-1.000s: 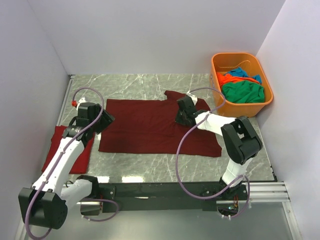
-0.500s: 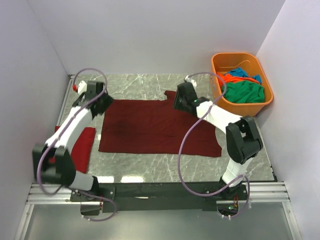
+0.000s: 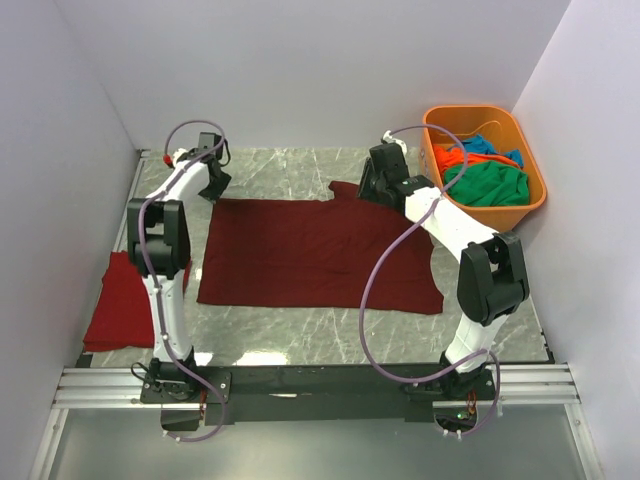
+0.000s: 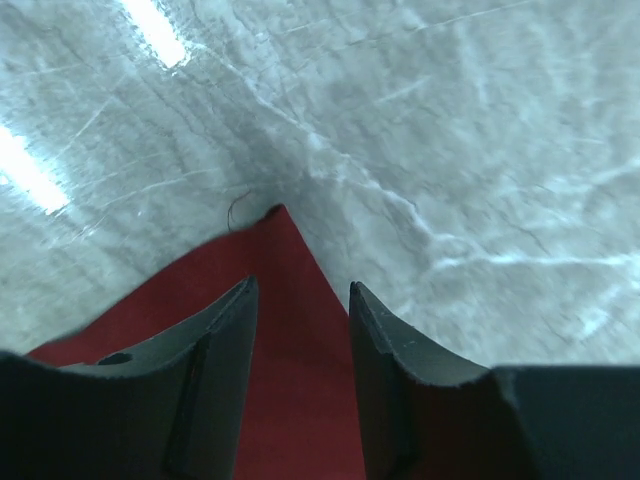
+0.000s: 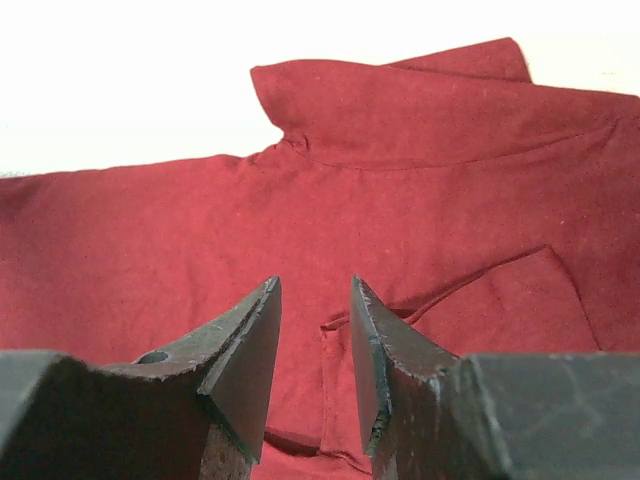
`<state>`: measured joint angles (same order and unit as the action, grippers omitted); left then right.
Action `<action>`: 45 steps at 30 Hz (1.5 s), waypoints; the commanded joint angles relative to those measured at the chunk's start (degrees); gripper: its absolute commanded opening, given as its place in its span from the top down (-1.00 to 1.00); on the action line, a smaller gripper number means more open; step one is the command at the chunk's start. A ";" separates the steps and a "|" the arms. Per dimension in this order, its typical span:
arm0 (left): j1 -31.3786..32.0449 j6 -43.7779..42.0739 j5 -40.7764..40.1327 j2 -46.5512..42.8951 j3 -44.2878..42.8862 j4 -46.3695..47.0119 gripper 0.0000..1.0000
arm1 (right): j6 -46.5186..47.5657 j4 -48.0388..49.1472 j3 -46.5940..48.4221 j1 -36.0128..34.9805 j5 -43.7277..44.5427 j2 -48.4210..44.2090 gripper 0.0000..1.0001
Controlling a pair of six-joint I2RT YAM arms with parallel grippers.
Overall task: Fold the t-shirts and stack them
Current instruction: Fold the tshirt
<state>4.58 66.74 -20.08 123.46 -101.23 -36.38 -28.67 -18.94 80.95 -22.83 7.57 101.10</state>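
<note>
Left arm (image 3: 186,180) swung rearward; soft maroon t-shirt (image 3: 310,250) flat.

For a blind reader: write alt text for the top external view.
Dark maroon t-shirt spread on a marble table, left end effector and right end effector at its far corners. Red t-shirt folded at left; orange tub of shirts far right.

Right gripper (image 5: 315,300) is raised over the maroon t-shirt (image 5: 150,240), jaws apart, nothing between them. The cloth is doubled over just right of the gripper.
</note>
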 commanded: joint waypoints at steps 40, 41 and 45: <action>-0.98 0.50 5.40 -0.41 5.17 5.18 0.99 | 1.69 -13.76 39.55 11.31 -2.04 32.84 -0.15; -0.98 0.32 5.48 -0.59 5.34 5.27 0.99 | 0.99 -13.76 39.46 11.58 -1.51 33.11 -0.08; -0.98 -0.03 6.01 -0.68 5.43 5.53 0.99 | 0.28 -15.07 40.42 12.28 0.16 34.86 0.01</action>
<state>3.70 68.07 -15.16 125.84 -96.12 -31.27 -27.22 -31.73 118.13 -11.73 4.82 134.56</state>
